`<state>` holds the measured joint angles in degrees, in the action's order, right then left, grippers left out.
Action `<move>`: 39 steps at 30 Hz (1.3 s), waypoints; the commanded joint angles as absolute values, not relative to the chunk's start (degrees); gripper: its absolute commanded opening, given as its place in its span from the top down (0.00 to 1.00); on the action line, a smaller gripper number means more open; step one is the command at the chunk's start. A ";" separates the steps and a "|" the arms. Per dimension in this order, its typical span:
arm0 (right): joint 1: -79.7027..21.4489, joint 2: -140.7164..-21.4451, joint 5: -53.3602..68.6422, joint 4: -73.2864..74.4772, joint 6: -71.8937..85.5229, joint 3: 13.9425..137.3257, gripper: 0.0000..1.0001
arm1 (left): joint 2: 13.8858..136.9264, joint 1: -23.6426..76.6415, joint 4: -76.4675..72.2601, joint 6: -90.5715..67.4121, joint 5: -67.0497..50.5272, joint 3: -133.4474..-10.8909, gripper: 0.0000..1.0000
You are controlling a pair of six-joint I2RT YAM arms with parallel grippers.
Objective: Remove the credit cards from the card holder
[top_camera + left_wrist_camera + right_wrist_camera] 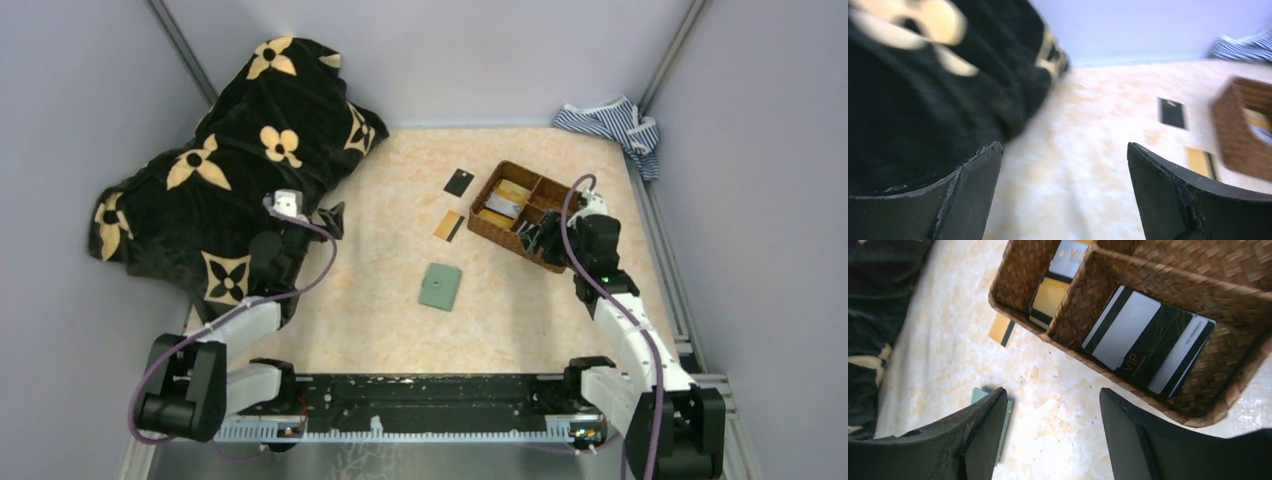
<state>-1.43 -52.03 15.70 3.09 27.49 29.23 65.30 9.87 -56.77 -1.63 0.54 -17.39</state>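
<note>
The right fingers [983, 440] are hanging apart over the basket's [1128, 390] rim, the left fingers [968, 200] apart at the blanket's [923, 100] edge. The holder [440, 286] is lying on the desk [380, 320] between them, apart from both.

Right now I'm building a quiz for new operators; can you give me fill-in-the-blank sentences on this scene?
The card holder lies on the ___, outside the basket. Between it and the black card lies the ___ card. The right gripper is open and holds ___. The striped cloth sits in the far ___ corner.
Missing words: table; gold; nothing; right.
</note>
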 commanded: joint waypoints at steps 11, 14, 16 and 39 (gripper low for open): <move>-22.01 -74.22 1.72 3.16 21.08 49.23 0.26 | 73.41 42.47 -50.09 1.15 31.29 -20.87 0.00; -23.05 -83.47 -0.40 6.86 18.41 57.68 0.26 | 74.10 43.15 -41.66 -7.77 39.59 -21.88 0.00; -23.11 -87.82 -2.36 8.21 18.59 61.12 0.27 | 73.18 43.15 -32.76 -12.14 41.02 -24.02 0.00; -24.16 -82.37 -7.89 2.50 21.73 46.51 0.91 | 78.70 43.24 -29.22 -19.89 33.53 -26.02 0.00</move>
<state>-23.86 -87.42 -2.96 -2.09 22.09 49.95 77.47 42.78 -30.44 -17.61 34.17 -24.53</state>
